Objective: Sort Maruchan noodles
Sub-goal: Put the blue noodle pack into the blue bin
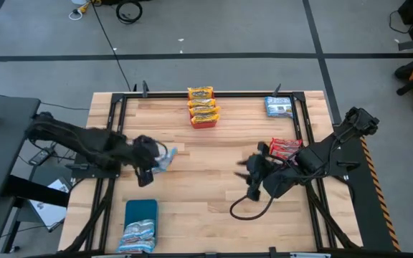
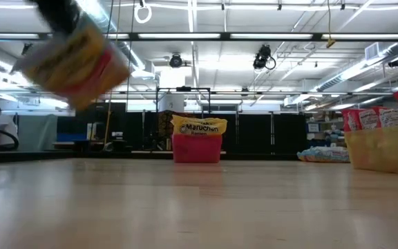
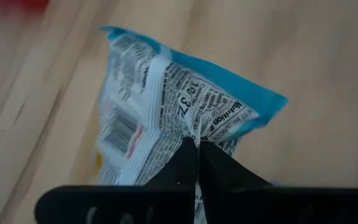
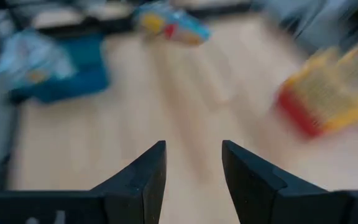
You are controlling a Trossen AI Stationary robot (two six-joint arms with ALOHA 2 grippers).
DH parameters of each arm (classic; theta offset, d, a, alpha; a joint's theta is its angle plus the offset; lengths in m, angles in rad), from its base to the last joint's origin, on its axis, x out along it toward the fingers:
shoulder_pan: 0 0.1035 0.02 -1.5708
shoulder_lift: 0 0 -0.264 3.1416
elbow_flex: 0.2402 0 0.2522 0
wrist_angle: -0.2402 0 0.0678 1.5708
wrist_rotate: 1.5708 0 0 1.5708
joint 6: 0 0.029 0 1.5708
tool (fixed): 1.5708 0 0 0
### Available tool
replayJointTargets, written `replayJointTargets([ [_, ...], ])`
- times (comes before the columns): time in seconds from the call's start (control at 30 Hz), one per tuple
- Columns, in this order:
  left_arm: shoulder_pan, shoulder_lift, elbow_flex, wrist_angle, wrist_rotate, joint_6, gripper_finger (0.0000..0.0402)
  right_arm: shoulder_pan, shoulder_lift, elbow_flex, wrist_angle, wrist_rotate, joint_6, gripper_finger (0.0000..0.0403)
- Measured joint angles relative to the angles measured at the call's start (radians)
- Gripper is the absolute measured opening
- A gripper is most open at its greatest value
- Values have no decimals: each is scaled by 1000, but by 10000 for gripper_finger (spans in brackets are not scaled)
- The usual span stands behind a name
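— Noodles first: where are they?

— One blue-edged packet [image 3: 166, 118] hangs from the left gripper [image 1: 149, 161], its two dark fingers pressed together on the wrapper's crimped middle, clear in the left wrist view. Seen from above, it sits over the left-centre of the table [image 1: 206, 208], the packet poking out toward the middle.

— And the left arm's pose?

— Stretched nearly flat from the table's left edge toward the centre, wrist leading. (The low view shows a blurred packet lifted well off the wood; its colours cannot be trusted there.)

— Other packets?

— Yellow-orange packets [image 1: 203, 107] are stacked in the red tray [image 1: 205, 122] at the far edge's middle. Red packets [image 1: 285, 148] stand in the yellow tray [image 2: 382, 149], beside the right arm. More blue packets [image 1: 138, 235] lie in the blue tray [image 1: 142, 211] at the near left, and another blue one [image 1: 278, 106] rests at the far right.

— The right arm?

— Folded in from the right edge, elbow out, its right gripper [image 1: 253, 172] hovering right of centre, fingers spread apart and holding nothing.
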Motion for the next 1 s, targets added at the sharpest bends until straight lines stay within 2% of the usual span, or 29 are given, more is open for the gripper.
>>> replayJointTargets([
  [0.1,13,-44,110,104,17,36,6,-10,0,0,90,147,-167,169],
  [0.2,13,-75,181,260,53,97,6,-51,-1,0,227,159,-364,192],
  [0.27,13,-82,199,378,89,141,6,-92,2,1,338,107,-469,216],
  [0.37,13,-80,203,556,150,194,6,-157,5,1,481,-44,-555,262],
  [0.43,12,-73,203,632,180,200,6,-195,5,1,564,-120,-568,296],
  [0.53,12,-52,203,674,185,202,6,-231,5,1,643,-181,-592,342],
  [0.67,13,-51,203,625,185,128,6,-245,5,1,650,-230,-618,376],
  [0.77,13,-53,212,459,230,12,6,-237,4,1,609,-232,-619,381],
  [0.87,4,-38,255,264,322,-120,6,-233,3,1,559,-231,-597,376],
  [1.0,-20,10,268,68,535,-283,6,-233,3,1,491,-231,-544,368],
])
